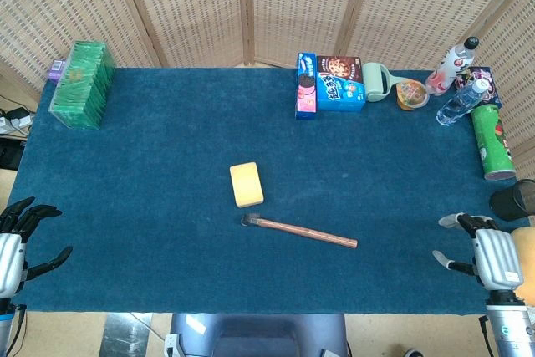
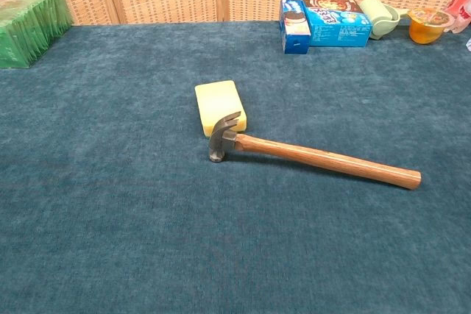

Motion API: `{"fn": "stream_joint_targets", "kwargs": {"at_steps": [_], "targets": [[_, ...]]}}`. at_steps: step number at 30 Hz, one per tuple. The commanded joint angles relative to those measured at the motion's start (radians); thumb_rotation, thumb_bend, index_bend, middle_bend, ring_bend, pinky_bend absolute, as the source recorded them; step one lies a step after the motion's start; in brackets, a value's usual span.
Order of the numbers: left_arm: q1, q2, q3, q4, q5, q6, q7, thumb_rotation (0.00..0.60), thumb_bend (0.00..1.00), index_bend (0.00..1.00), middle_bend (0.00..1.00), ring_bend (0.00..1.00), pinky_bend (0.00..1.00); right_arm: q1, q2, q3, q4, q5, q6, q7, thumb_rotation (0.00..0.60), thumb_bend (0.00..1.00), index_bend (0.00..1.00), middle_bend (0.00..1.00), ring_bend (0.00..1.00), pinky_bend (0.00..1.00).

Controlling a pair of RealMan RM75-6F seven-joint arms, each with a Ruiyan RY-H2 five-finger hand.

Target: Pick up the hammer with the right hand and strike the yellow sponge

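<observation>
Nearest to me spreads the blue desk (image 1: 150,206), the biggest thing in sight, and both of my robot hands wait at its near edge holding nothing: my right robot hand (image 1: 489,255) sits at the near right corner with its fingers apart, and my left robot hand (image 1: 18,236) sits at the near left corner, fingers likewise spread; neither shows in the chest view. Next in size, the hammer (image 2: 309,154) lies flat on the desk around the middle, its long axis running from the dark head, which rests just beside the near edge of the sponge, out along the wooden handle toward my right and slightly toward me. That puts the handle's free end pointing roughly at my right robot hand, well apart from it but clearly nearer to it than to my left. I judge the reach has not yet begun, and the coming move is to carry my right robot hand leftward and forward to close around the handle. Smallest of the task's things, the yellow sponge (image 2: 219,106) lies flat just beyond the hammer head.
</observation>
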Motion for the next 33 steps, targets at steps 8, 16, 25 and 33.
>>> {"fn": "stream_joint_targets", "kwargs": {"at_steps": [8, 16, 25, 33], "targets": [[0.003, 0.004, 0.001, 0.001, 0.008, 0.008, -0.006, 0.6, 0.22, 0.32, 0.29, 0.13, 0.1, -0.003, 0.0, -0.003, -0.001, -0.003, 0.002, 0.006, 0.6, 0.18, 0.41, 0.45, 0.43, 0.3], [0.003, 0.026, -0.004, -0.008, 0.009, 0.013, 0.003, 0.6, 0.22, 0.32, 0.29, 0.13, 0.1, 0.03, 0.007, -0.002, -0.005, -0.005, -0.06, 0.064, 0.6, 0.18, 0.34, 0.45, 0.43, 0.3], [-0.013, 0.069, -0.012, -0.04, 0.024, 0.003, 0.033, 0.6, 0.22, 0.32, 0.3, 0.13, 0.1, 0.203, 0.042, 0.017, -0.128, -0.051, -0.287, 0.105, 0.6, 0.18, 0.25, 0.43, 0.43, 0.39], [-0.032, 0.109, -0.024, -0.061, 0.018, -0.02, 0.052, 0.6, 0.22, 0.32, 0.3, 0.13, 0.1, 0.331, 0.022, 0.053, -0.223, 0.061, -0.48, -0.012, 0.6, 0.18, 0.3, 0.37, 0.32, 0.28]]}}
